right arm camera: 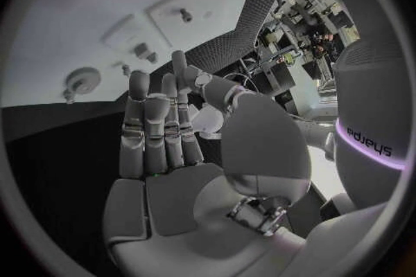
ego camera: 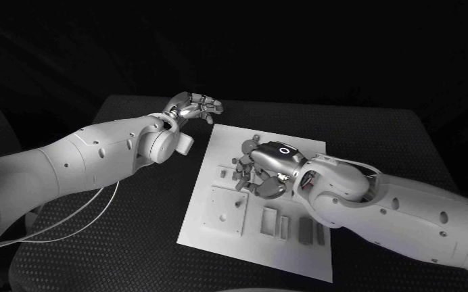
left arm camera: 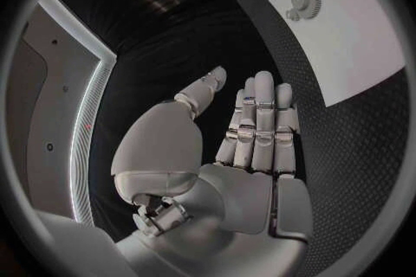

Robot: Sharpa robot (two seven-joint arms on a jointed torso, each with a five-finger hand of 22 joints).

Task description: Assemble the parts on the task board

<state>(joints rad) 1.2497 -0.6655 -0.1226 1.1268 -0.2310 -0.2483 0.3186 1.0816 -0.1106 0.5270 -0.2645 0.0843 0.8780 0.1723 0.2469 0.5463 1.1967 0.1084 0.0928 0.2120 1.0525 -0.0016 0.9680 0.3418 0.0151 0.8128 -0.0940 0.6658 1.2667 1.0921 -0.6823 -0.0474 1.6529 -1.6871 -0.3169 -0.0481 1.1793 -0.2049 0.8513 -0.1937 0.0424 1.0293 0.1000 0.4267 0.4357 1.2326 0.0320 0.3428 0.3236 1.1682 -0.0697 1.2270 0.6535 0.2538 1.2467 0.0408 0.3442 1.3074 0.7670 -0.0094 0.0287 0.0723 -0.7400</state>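
- Your right hand (ego camera: 262,169) hovers over the board (ego camera: 293,140), fingers curled, together, probably holding a small part; lowering blind could knock parts (ego camera: 304,230).
- Left hand (ego camera: 195,108) waits off-board, fingers extended, holding nothing.

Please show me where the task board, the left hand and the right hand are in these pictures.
task board (ego camera: 220,238): head view, bare near-left corner of the white plate.
left hand (ego camera: 198,108): head view, middle of the hand.
right hand (ego camera: 262,168): head view, middle of the hand.

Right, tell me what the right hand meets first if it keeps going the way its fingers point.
Probably the flat white task board itself: the silver right hand hangs over it, fingers aimed down at small grey parts. Depth is unclear.
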